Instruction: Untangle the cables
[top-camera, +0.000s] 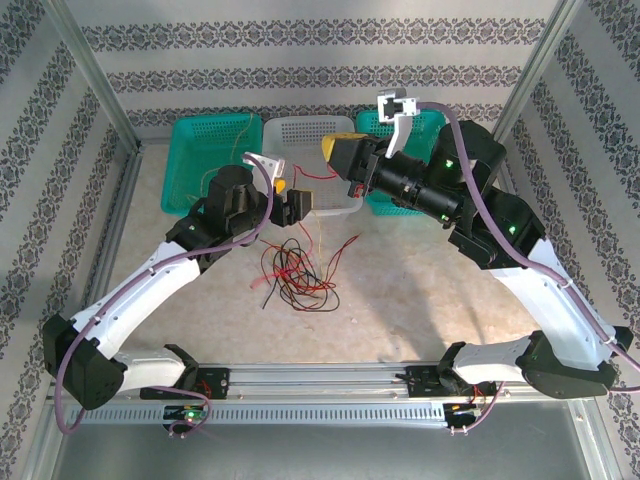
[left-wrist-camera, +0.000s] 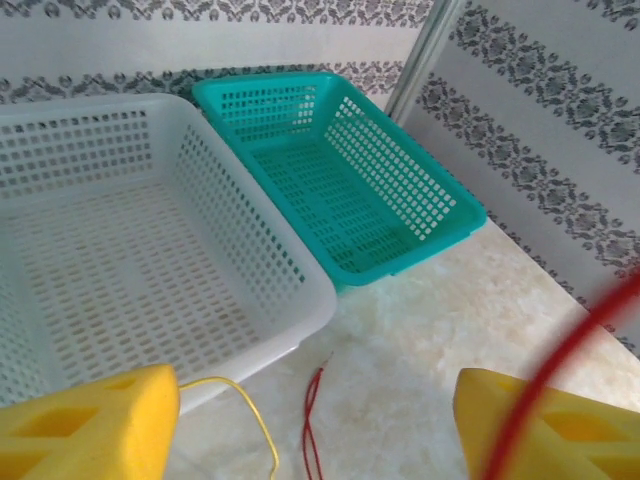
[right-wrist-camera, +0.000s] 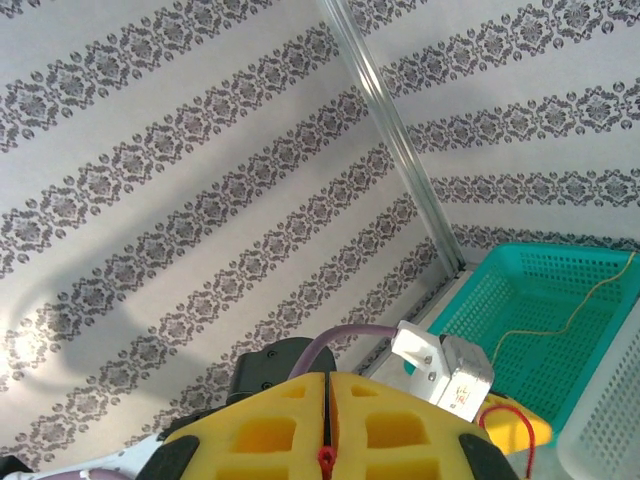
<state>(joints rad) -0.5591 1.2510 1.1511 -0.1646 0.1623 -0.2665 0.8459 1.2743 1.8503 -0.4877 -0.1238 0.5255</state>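
Presently, one red cable (right-wrist-camera: 323, 456) is pinched in the closed right gripper (right-wrist-camera: 327, 395) above the white basket (top-camera: 300, 135), presumably to be drawn clear of the tangle (top-camera: 295, 272) on the table (top-camera: 420, 290); the left gripper (left-wrist-camera: 315, 420) is open but closing.

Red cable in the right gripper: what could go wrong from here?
1. The right gripper is shut on the red cable, which seems to run down toward the tangle; pulling may drag the whole tangle along.
2. A red strand crosses a finger of the open left gripper; it may snag there.
3. Both grippers sit high above the table; they could collide.
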